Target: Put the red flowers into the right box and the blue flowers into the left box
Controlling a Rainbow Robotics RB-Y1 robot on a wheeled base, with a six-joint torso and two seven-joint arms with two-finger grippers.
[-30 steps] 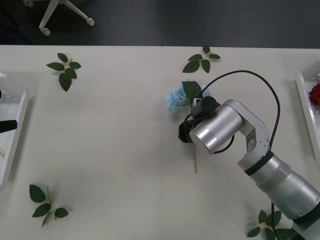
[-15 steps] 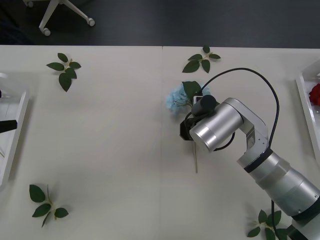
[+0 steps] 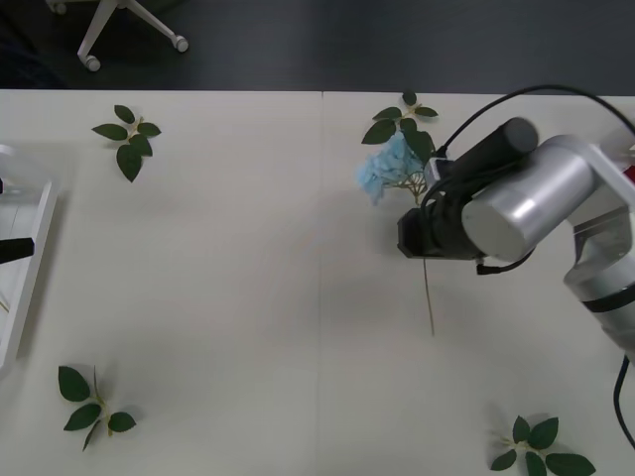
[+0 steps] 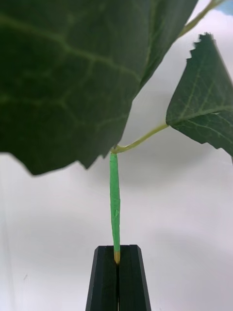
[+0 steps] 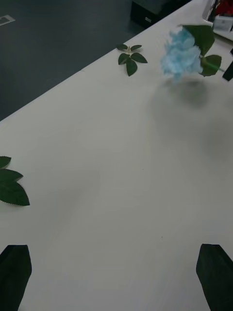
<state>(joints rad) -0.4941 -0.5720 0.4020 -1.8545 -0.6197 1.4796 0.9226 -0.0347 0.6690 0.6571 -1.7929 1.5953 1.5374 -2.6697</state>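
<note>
Between the clenched black fingers of the right claw (image 4: 116, 277), the blue flower (image 3: 389, 167) is gripped by its thin stem, raised off the white table (image 3: 228, 288). Its pale blue head sits just beyond the claw on the far side, with dark leaves beside it, and casts a soft shadow on the table in the left wrist view. Below the claw, the free end of the stem (image 3: 429, 302) points toward the robot. Just past the flower head lies a leaf sprig (image 3: 399, 121); another sprig (image 3: 541, 448) lies nearer the robot than the claw. Well to the claw's left lie two more sprigs, one far (image 3: 128, 137) and one near (image 3: 87, 405). The left box (image 3: 28, 268) stands at the table's left edge, well apart from the flower. The left claw (image 5: 114, 272) hangs released over bare table, fingers spread wide.
</note>
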